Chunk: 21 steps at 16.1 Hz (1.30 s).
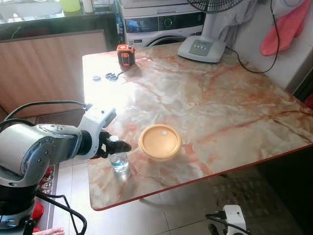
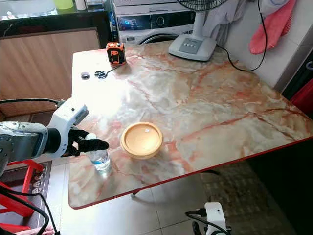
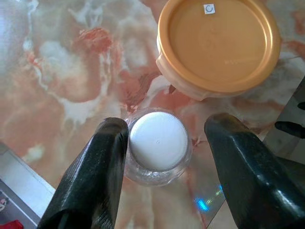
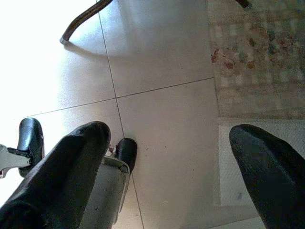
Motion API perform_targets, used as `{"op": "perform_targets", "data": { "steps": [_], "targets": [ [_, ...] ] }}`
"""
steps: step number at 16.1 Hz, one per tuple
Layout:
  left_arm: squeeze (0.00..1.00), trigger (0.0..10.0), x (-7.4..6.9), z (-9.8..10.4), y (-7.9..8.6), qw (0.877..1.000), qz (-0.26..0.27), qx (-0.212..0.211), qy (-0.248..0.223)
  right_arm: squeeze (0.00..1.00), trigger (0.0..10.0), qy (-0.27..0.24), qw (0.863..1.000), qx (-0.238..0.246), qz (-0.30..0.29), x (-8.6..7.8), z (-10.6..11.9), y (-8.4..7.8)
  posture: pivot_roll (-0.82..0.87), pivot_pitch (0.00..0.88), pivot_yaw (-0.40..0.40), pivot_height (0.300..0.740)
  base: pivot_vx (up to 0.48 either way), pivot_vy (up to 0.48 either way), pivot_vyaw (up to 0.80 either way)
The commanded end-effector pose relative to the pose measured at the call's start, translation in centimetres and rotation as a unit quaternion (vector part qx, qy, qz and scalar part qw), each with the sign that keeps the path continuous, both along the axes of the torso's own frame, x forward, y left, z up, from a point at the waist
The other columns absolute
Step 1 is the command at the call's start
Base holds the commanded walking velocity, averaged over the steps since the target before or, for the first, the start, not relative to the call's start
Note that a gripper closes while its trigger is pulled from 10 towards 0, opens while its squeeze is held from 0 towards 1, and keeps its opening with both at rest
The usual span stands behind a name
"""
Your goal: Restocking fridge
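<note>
Straddling a white-capped bottle (image 3: 157,143) with spread left fingers (image 3: 102,162), orange lid (image 3: 219,43) bearing unreadable sticker, right fingers (image 4: 81,162) apart.

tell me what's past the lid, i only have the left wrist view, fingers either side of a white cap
Observer: The orange-lidded container stands beside the water bottle, near the table's front edge.
Operator: anything else on the table
Observer: At the far end, an orange tape measure and a fan base.
Operator: where's my right arm
Observer: The right gripper hangs low, fingers apart, over floor tiles.
Operator: left closed yet
Observer: No, the left gripper is open; one finger is at the bottle's neck, the other stands clear.
</note>
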<state>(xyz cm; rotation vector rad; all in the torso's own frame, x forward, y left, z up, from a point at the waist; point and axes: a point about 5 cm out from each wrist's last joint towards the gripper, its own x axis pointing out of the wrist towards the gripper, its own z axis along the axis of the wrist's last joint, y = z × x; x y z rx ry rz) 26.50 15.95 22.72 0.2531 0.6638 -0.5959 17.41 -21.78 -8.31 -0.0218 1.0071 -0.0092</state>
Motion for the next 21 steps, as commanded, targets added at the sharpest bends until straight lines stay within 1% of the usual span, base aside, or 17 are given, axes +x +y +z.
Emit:
{"op": "perform_targets", "data": {
  "steps": [1, 2, 3, 10, 12, 13, 14, 15, 16, 17, 18, 19, 21],
  "targets": [
    [0.00, 4.2, -0.1, 0.4, -0.1, 1.000, -0.010, 0.007, -0.003, 0.00, 10.0, 0.002, 1.000, 0.002, 0.000, 0.0, 0.0, 0.1, 0.07, 0.020, -0.001, 0.740, 0.000, 0.000, 0.00],
    [0.00, 2.4, -0.1, 0.4, 0.0, 1.000, -0.010, 0.010, -0.003, 0.00, 10.0, 0.002, 1.000, 0.002, 0.000, 0.0, 0.0, 0.1, 0.07, 0.021, 0.000, 0.740, 0.000, 0.000, 0.00],
    [0.00, 0.0, -0.1, 0.4, 0.0, 1.000, -0.010, 0.012, -0.004, 0.00, 10.0, 0.002, 1.000, 0.002, 0.000, 0.0, 0.0, 0.1, 0.07, 0.022, 0.001, 0.740, 0.000, 0.000, 0.00],
    [0.00, 0.0, -0.1, 0.5, 0.2, 1.000, -0.011, 0.017, -0.005, 0.00, 10.0, 0.003, 1.000, 0.004, 0.001, 0.0, 0.0, 0.2, 0.08, 0.020, 0.003, 0.740, 0.000, 0.000, 0.00],
    [0.00, 0.0, 0.1, 0.5, 0.2, 1.000, -0.007, 0.019, -0.012, 0.00, 10.0, 0.004, 1.000, 0.004, 0.001, 0.0, 0.0, 0.2, 0.08, 0.020, 0.001, 0.740, 0.000, 0.000, 0.00],
    [0.00, 0.0, 0.2, 0.6, 0.2, 1.000, -0.003, 0.021, -0.022, 0.00, 10.0, 0.004, 1.000, 0.004, 0.002, 0.0, -0.1, 0.2, 0.08, 0.020, 0.000, 0.740, 0.000, 0.000, 0.00],
    [0.00, 0.0, 0.7, 1.0, 0.2, 0.998, 0.007, 0.026, -0.052, 0.00, 10.0, 0.005, 1.000, 0.004, 0.002, 0.0, -0.1, 0.2, 0.08, 0.020, 0.000, 0.740, 0.000, 0.000, 0.00],
    [0.00, 0.0, 0.9, 1.2, 0.2, 0.997, 0.008, 0.030, -0.069, 0.00, 10.0, 0.005, 1.000, 0.004, 0.002, 0.0, -0.1, 0.2, 0.08, 0.020, 0.000, 0.740, 0.000, 0.000, 0.00],
    [0.00, 0.0, 0.9, 1.4, -0.3, 0.996, 0.006, 0.021, -0.083, 0.00, 10.0, 0.005, 1.000, 0.004, 0.002, 0.0, -0.1, 0.1, 0.08, 0.020, -0.001, 0.740, 0.000, 0.000, 0.00],
    [0.00, 0.0, 0.8, 1.4, -0.6, 0.996, 0.002, 0.017, -0.083, 0.00, 10.0, 0.005, 1.000, 0.004, 0.002, 0.0, -0.1, 0.1, 0.08, 0.020, -0.001, 0.740, 0.000, 0.000, 0.00],
    [0.00, 0.0, 0.2, 0.9, -1.1, 0.997, -0.015, 0.019, -0.076, 0.00, 10.0, 0.005, 1.000, 0.005, 0.002, 0.0, -0.1, 0.1, 0.08, 0.020, -0.001, 0.740, 0.000, 0.000, 0.00],
    [0.00, 0.0, 0.0, 1.0, -1.2, 0.997, -0.018, 0.016, -0.076, 0.00, 10.0, 0.005, 1.000, 0.006, 0.002, 0.0, -0.1, 0.2, 0.07, 0.020, -0.003, 0.740, 0.000, 0.000, 0.00],
    [0.00, 0.0, 0.4, 2.1, -0.8, 0.994, -0.002, 0.007, -0.107, 0.00, 10.0, 0.006, 1.000, 0.006, 0.003, -0.1, -0.1, 0.2, 0.08, 0.019, -0.005, 0.740, 0.000, 0.000, 0.00]
  ]
}}
